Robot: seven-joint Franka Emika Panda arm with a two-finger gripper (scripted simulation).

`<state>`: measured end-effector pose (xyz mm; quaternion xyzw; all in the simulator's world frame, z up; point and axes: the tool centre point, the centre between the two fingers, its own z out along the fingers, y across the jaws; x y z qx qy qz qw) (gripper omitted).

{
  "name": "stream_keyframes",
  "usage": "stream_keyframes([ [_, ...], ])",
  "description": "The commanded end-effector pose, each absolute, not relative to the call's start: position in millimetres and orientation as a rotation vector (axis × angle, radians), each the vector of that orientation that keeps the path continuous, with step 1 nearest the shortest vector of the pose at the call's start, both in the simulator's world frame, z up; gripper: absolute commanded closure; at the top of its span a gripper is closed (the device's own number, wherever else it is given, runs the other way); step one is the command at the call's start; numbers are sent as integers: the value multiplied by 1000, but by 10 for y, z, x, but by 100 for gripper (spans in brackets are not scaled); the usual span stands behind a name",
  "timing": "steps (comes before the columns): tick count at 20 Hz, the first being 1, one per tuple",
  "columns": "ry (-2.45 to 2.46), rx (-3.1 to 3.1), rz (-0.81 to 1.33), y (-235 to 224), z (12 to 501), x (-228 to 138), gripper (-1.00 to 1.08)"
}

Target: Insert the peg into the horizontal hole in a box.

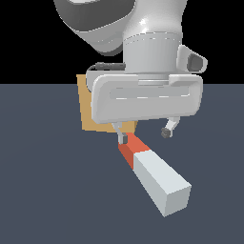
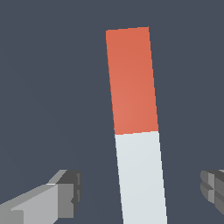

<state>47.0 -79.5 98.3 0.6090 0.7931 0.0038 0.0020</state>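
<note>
The peg (image 1: 155, 176) lies flat on the dark floor, a long square bar with a white near part and a red far end (image 1: 131, 148). In the wrist view the peg (image 2: 138, 153) runs between the two fingers without touching them. My gripper (image 1: 144, 135) hangs open just above the red end, its fingers (image 1: 122, 138) spread wide to either side. Behind the gripper stands the tan box (image 1: 86, 108), mostly covered by the hand. The hole is hidden from view.
Dark grey floor (image 1: 47, 190) surrounds the peg on all sides. The arm's large white wrist body (image 1: 147, 95) blocks the middle of the exterior view.
</note>
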Motion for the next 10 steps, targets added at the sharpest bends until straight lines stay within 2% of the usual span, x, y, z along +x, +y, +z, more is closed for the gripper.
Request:
stream_keyframes([
  [1, 2522, 1869, 9, -874, 894, 527, -92],
  [10, 2578, 1796, 1, -1011, 734, 639, -92],
])
